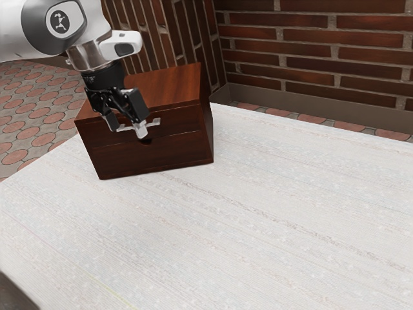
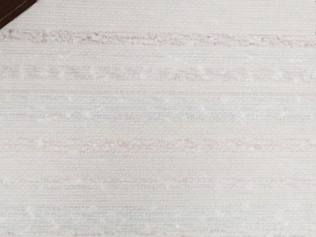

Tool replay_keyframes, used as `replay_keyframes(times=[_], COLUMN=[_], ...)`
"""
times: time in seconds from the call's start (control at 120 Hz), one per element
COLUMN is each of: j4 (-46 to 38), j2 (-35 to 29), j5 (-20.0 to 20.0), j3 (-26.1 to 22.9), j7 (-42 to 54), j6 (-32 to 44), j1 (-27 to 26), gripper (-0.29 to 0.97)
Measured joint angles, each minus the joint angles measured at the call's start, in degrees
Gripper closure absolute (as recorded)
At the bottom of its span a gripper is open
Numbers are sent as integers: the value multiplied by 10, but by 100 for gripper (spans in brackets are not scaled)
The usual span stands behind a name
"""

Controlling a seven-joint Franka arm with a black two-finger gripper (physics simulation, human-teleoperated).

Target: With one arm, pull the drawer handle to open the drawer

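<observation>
Table [image 1: 271, 213]: pale whitish top with fine streaked grain, nearest the camera in the exterior view. In the wrist view the same surface [image 2: 158, 123] lies under the hand.

Box [image 1: 174, 87]: dark reddish-brown wood, glossy and squat, standing on the table's far part toward the exterior view's left. A dark corner of it [image 2: 11, 7] shows in the wrist view.

Drawer [image 1: 184, 123]: a band across the upper half of the box's front, marked off by thin seams and looking flush with that face.

Handle [image 1: 153, 121]: small pale silver bar, mounted crosswise on the drawer front.

Gripper [image 1: 127, 124]: black, pointing down at the drawer front, with its fingers [image 1: 141, 126] standing apart. One finger overlaps the handle's bar.

Arm [image 1: 51, 22]: white and grey, entering from the upper left.

Wall [image 1: 310, 45]: red brick, behind the table.

Floor [image 1: 26, 97]: round reddish paving.
</observation>
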Motion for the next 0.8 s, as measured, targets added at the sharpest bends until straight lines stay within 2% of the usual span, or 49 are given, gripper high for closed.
replay_keyframes(times=[0.342, 0.458, 0.55, 0.7, 0.8], j4=[4, 36, 44, 40, -6], j2=[-3, -126, -160, -161, -140], j5=[-12, -13, 13, 58, 73], j3=[1, -8, -27, -37, -43], j7=[19, 48, 82, 131, 190], j6=[-1, -13, -35, -107, -70], j1=[6, -3, -4, -6, -8], gripper=[0, 0, 0, 0, 0])
